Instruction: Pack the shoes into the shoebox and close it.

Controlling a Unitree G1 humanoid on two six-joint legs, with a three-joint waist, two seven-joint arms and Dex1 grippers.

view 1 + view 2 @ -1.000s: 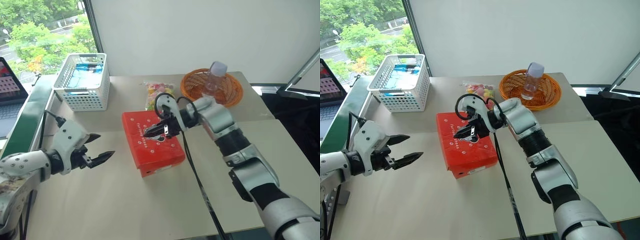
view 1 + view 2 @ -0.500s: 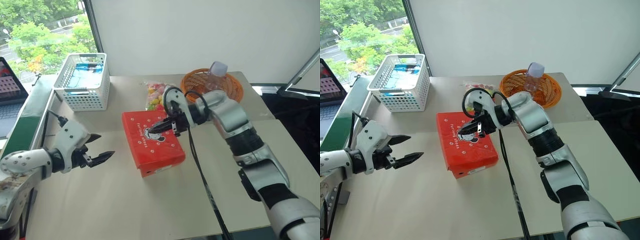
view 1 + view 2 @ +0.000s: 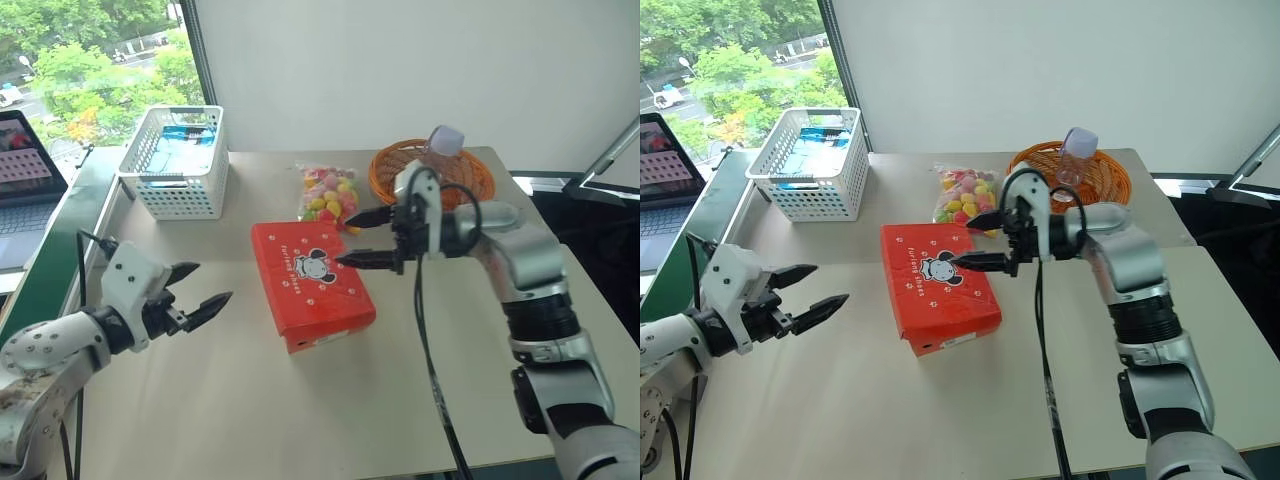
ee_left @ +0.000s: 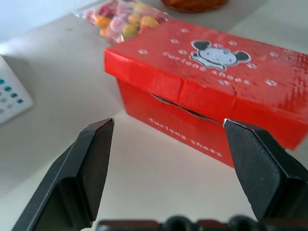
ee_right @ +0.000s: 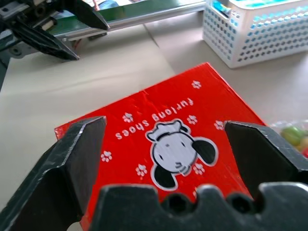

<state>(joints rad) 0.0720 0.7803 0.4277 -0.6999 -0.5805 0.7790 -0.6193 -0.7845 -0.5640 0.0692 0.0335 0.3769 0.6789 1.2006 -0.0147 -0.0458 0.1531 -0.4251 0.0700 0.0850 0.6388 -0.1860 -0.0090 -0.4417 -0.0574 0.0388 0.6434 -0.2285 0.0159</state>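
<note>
The right gripper hangs just above the right edge of the shoebox, its two black fingers spread wide with nothing between them, pointing across the lid. The shoebox sits flat near the middle of the table, its lid down, the white cartoon face and paw prints facing up; along the side seen in the left wrist view the lid edge bows up slightly from the box wall. The shoes cannot be seen with the lid down.

The left gripper is well apart from the shoebox on its left side, above the table, its fingers also parted wide and empty, aimed toward the box.

Just behind the shoebox lies a clear bag of coloured sweets. Behind and to the right of the shoebox is an orange wicker basket holding a clear bottle. Behind and to the left of the shoebox stands a white lattice basket.
</note>
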